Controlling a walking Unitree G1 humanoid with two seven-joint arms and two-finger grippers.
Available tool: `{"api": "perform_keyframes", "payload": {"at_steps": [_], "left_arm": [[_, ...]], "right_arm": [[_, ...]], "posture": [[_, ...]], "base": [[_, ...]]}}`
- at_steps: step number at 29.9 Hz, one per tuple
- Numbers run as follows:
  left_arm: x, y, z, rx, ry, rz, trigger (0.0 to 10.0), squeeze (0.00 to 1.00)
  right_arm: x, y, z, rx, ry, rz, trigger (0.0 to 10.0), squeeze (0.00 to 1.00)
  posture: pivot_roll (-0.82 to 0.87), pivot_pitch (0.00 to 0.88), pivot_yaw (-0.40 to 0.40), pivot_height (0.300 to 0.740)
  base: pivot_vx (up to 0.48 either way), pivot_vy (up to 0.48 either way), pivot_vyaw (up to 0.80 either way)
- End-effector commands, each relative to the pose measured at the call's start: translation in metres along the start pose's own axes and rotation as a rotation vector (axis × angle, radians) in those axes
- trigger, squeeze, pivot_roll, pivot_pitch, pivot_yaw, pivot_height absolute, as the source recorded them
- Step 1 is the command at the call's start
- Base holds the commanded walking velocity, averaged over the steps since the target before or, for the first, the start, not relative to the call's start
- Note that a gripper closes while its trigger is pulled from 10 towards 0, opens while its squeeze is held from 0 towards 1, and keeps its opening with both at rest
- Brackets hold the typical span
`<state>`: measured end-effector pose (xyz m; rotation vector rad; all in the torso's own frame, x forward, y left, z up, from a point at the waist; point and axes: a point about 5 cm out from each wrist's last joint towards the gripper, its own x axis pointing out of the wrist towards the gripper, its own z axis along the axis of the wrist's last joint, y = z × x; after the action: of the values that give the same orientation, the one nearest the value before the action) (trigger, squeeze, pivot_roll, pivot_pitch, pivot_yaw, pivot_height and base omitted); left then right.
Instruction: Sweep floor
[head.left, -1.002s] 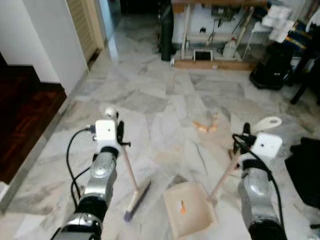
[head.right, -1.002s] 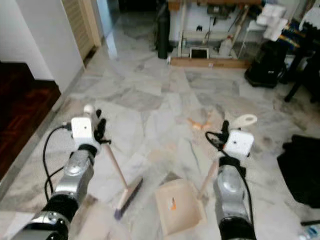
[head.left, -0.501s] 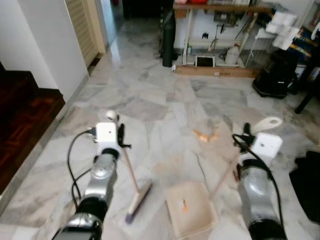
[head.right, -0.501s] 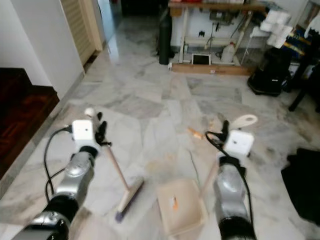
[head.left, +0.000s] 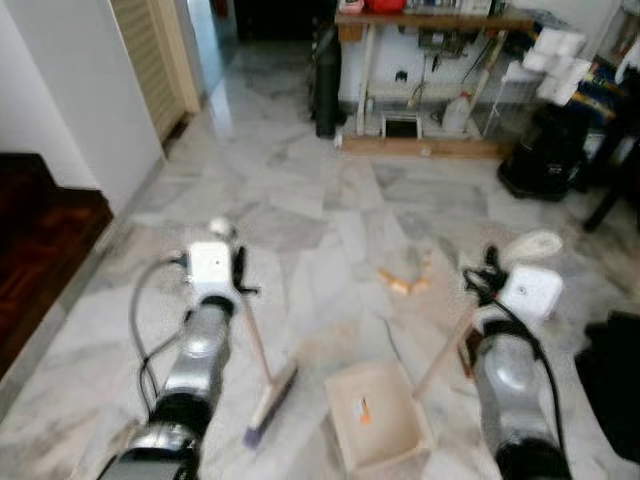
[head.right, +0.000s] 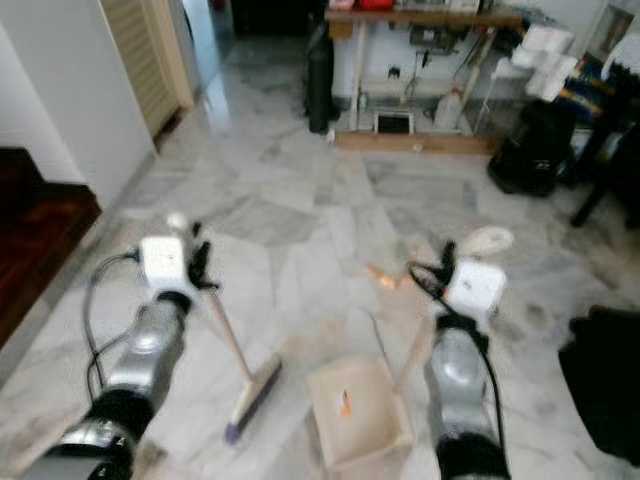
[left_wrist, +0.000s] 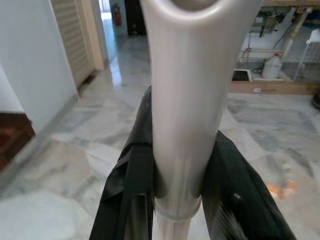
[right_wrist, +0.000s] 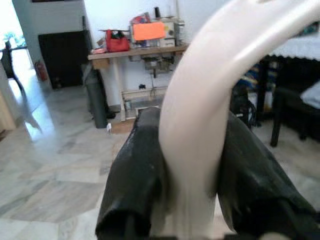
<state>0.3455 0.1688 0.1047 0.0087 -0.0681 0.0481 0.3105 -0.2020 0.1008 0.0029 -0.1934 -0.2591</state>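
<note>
left tool clenched on broom; right tool clenched on dustpan

The floor is grey-veined white marble with orange scraps. A beige dustpan holds one orange fleck. The broom has a pale handle and purple-tipped bristles.

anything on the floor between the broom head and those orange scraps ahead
Nothing visible does. Bare marble lies between the broom head and the orange scraps; the dustpan sits off to the right of that line.
</note>
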Motion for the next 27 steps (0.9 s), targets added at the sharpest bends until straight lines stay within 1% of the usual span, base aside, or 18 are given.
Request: {"api": "perform_keyframes", "payload": {"at_steps": [1,10,27], "left_arm": [[0.0014,-0.0046,0.0092,0.003,-0.049,-0.009,10.0,0.00],[0.0024,-0.0042,0.0100,0.001,-0.047,0.002,10.0,0.00],[0.0036,-0.0060,0.0121,-0.002,-0.050,0.001,10.0,0.00]], "right_arm": [[0.0040,-0.0047,0.0112,0.002,-0.050,-0.014,10.0,0.00],[0.0065,-0.0055,0.0137,0.001,-0.052,-0.018,10.0,0.00],[0.0089,-0.0055,0.0174,0.004,-0.057,-0.021,10.0,0.00]], "posture": [[-0.08,0.002,0.036,0.740],[-0.08,0.028,0.034,0.740],[-0.08,0.045,0.034,0.740]], "base": [[0.341,0.000,0.00],[0.344,0.000,0.00],[0.344,0.000,0.00]]}}
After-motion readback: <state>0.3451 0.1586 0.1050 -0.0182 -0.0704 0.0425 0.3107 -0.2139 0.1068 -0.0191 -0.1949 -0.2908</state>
